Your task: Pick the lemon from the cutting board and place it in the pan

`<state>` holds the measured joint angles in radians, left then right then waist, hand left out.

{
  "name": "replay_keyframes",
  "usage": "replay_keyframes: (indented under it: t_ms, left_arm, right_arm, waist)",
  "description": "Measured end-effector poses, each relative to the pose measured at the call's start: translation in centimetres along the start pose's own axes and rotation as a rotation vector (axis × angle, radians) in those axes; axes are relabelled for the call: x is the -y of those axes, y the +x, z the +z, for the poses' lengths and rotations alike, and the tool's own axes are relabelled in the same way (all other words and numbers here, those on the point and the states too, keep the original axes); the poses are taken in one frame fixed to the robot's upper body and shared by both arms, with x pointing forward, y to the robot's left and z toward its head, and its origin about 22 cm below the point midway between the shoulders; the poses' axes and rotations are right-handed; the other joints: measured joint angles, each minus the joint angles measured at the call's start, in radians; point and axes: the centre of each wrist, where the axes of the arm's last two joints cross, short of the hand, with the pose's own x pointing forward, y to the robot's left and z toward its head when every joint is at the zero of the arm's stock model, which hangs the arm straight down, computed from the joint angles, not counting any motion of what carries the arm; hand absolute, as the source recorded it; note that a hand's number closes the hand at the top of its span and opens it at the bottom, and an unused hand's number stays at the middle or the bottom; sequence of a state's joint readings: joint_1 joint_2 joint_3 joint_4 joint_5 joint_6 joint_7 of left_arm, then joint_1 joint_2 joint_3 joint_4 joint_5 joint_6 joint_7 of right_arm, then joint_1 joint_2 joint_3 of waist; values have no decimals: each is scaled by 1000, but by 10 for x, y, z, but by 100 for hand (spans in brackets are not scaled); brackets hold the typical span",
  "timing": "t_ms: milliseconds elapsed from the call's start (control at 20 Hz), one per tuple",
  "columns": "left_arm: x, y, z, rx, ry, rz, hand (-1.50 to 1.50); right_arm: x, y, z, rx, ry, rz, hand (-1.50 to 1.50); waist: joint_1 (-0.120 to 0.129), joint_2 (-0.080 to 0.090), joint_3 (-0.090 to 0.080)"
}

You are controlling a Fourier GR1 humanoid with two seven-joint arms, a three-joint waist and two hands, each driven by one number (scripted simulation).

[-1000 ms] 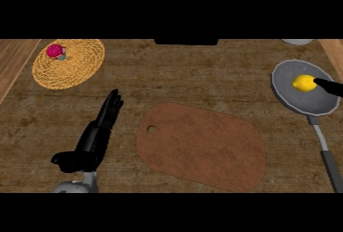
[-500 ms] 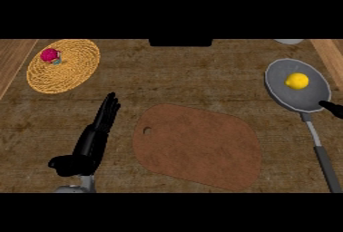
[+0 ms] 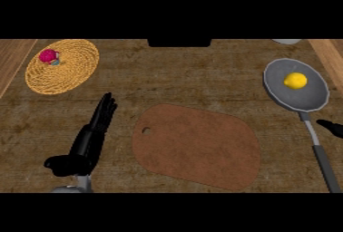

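At the far left, a round woven straw mat (image 3: 61, 66) lay on the wooden counter (image 3: 188, 77), and a small magenta object (image 3: 48, 56) sat near the mat's upper left edge. Below it, the left hand (image 3: 90, 136) rested on the counter with its fingers straight and pressed together, pointing up and slightly right, holding nothing; its thumb stuck out to the left near the wrist. Just to its right lay the brown cutting board (image 3: 195, 145), a rounded slab with 1 small hole near its left edge and nothing on its surface. Farther right sat the grey pan (image 3: 295, 89), its long handle running down toward the lower right. The lemon (image 3: 295, 80) lay inside the pan, slightly above center: small, round, bright yellow, with smooth skin. At the right edge, only a dark tip of the right hand (image 3: 331, 128) showed beside the pan's handle, apart from it; whether its fingers were spread or curled could not be told.
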<state>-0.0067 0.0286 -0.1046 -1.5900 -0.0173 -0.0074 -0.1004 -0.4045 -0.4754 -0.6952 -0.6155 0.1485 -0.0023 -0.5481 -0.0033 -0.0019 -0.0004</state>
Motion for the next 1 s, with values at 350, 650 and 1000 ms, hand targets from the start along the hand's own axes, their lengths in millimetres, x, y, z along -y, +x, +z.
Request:
replay_keyframes:
  t_ms: [350,650,1000]
  left_arm:
    - [3,3,1,3,-1,0,0]
    - [1,5,3,0,3,-3,0]
    - [6,1,0,-2,2,-7,0]
  right_arm:
    - [4,1,25,-5,21,32,-150]
    - [1,5,38,-22,13,72,-150]
    - [2,6,38,-13,-3,141,-150]
  waist:
    - [0,0,0]
    - [2,1,0]
    - [4,2,0]
